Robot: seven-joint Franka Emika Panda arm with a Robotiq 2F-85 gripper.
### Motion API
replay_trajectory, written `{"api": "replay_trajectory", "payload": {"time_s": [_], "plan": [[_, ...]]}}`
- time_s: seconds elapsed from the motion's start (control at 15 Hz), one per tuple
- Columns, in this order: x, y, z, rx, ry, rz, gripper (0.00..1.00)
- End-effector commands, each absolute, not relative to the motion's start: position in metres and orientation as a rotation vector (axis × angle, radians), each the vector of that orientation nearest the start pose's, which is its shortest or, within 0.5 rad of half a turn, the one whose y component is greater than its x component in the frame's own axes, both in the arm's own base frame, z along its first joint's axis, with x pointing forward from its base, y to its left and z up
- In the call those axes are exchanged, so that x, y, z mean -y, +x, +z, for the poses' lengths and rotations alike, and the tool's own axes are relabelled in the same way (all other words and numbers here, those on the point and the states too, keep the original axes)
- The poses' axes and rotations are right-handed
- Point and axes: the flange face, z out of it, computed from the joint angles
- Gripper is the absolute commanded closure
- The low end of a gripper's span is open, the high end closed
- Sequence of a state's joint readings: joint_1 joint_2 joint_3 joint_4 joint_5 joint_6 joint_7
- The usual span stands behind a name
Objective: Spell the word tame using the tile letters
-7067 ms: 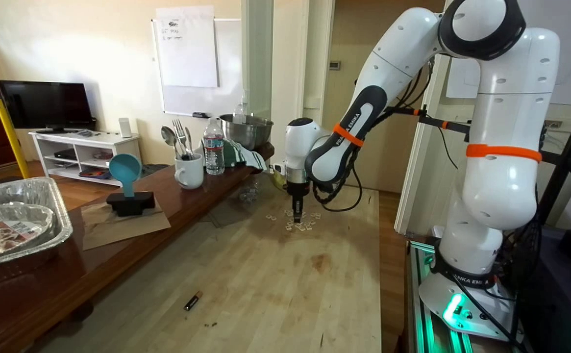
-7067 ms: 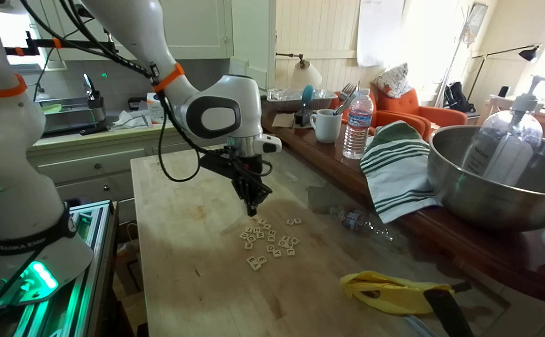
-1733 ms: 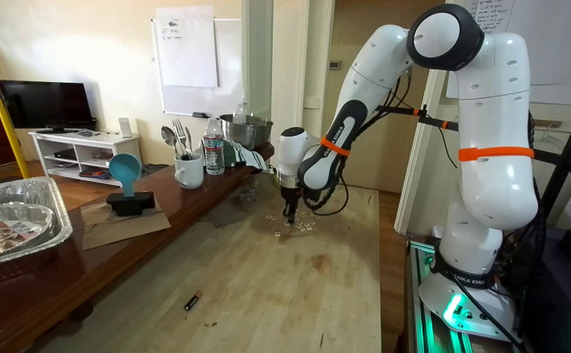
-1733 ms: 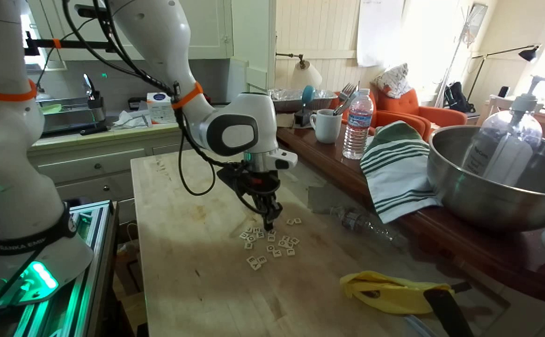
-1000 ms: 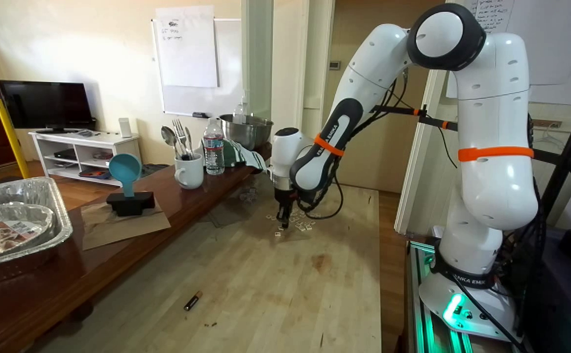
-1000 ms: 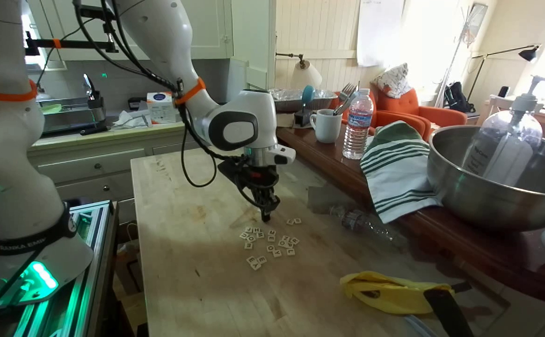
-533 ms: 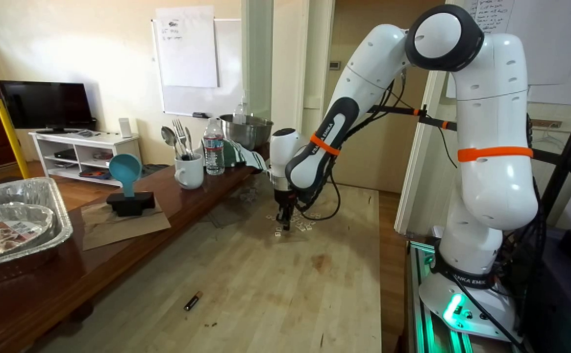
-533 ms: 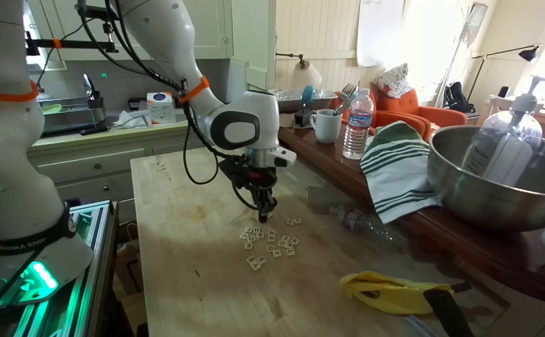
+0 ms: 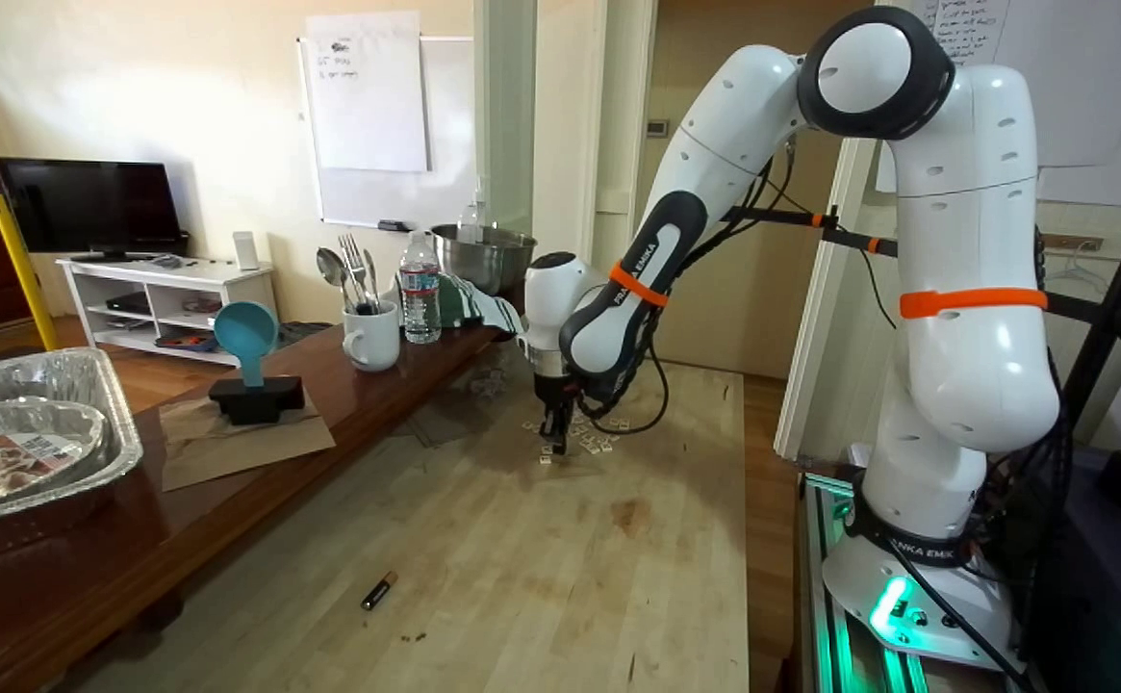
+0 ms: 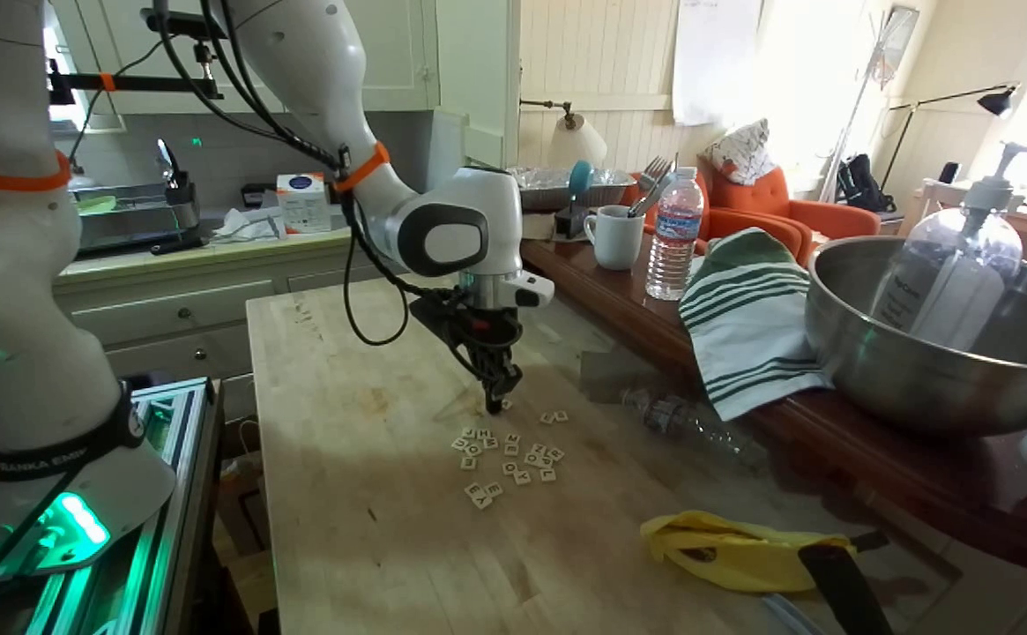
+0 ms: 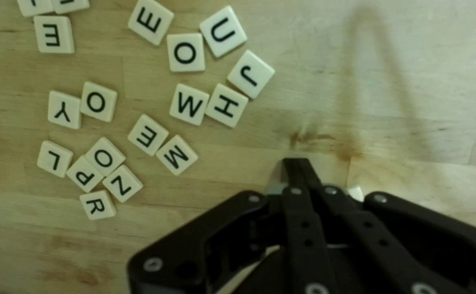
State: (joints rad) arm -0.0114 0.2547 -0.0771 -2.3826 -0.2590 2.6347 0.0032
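Gripper (image 10: 494, 409) has come off the main cluster of tile letters (image 11: 188, 104) versus a couple of seconds ago; now points down, low over the table (image 9: 512, 558), just beside a loose tile (image 10: 507, 405) at the cluster's edge. Can't tell if they touch. Jaws fully closed, fingers (image 11: 294, 179) side by side. The tile letters lie flat on the table, scattered in small groups. Wrist view: J tile (image 11: 251, 74) just beside H tile (image 11: 226, 105); R tile (image 11: 97, 205) near L tile (image 11: 55, 159), farther left. Pale tile corner (image 11: 355, 193) shows behind the gripper, letter hidden. Battery (image 9: 379, 590) lies on the same table, well apart.
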Motion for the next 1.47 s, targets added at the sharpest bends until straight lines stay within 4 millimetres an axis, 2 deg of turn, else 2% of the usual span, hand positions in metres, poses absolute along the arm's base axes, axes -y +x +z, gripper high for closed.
{"api": "replay_trajectory", "payload": {"time_s": [0.0,0.47,1.4], "plan": [[0.034,0.502,0.215,0.349,-3.311,0.013,1.00],[0.036,0.505,0.224,0.472,-3.333,-0.095,1.00],[0.029,0.510,0.211,0.528,-3.323,-0.084,1.00]]}}
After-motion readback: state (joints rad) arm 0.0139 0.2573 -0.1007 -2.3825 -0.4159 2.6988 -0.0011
